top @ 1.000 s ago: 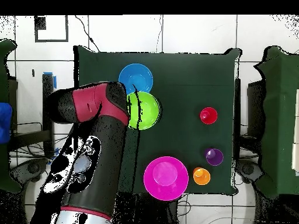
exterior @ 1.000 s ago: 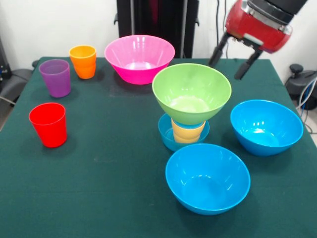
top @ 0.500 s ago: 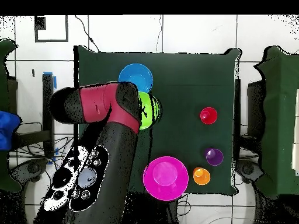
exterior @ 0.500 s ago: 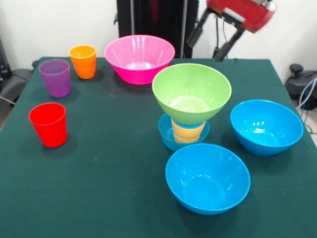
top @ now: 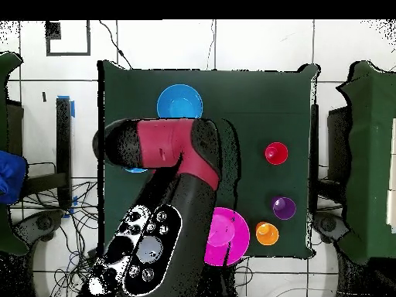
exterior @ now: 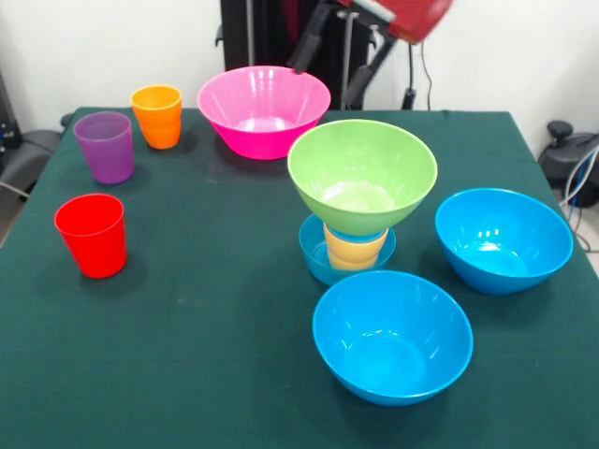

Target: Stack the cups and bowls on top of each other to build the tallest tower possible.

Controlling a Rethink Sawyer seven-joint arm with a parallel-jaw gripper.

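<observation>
The tower stands mid-table: a small blue bowl [exterior: 316,254] at the base, a yellow-orange cup [exterior: 355,251] in it, and a green bowl [exterior: 362,175] on top. My gripper [exterior: 325,82] hangs high behind the tower, by the right rim of the pink bowl [exterior: 264,109], open and empty. Two large blue bowls [exterior: 504,238] [exterior: 392,335] sit to the right and in front. The orange cup [exterior: 157,116], purple cup [exterior: 104,147] and red cup [exterior: 91,235] stand at the left. In the overhead view my arm [top: 166,151] hides the tower and the gripper.
The green table [exterior: 206,309] carries everything. From overhead, one blue bowl [top: 179,103], the red cup [top: 276,153], purple cup [top: 284,207], orange cup [top: 267,233] and part of the pink bowl [top: 232,236] show around the arm.
The gripper has swung left in the front view, from over the table's far right corner to beside the pink bowl, still open and high. No cup or bowl has moved.
</observation>
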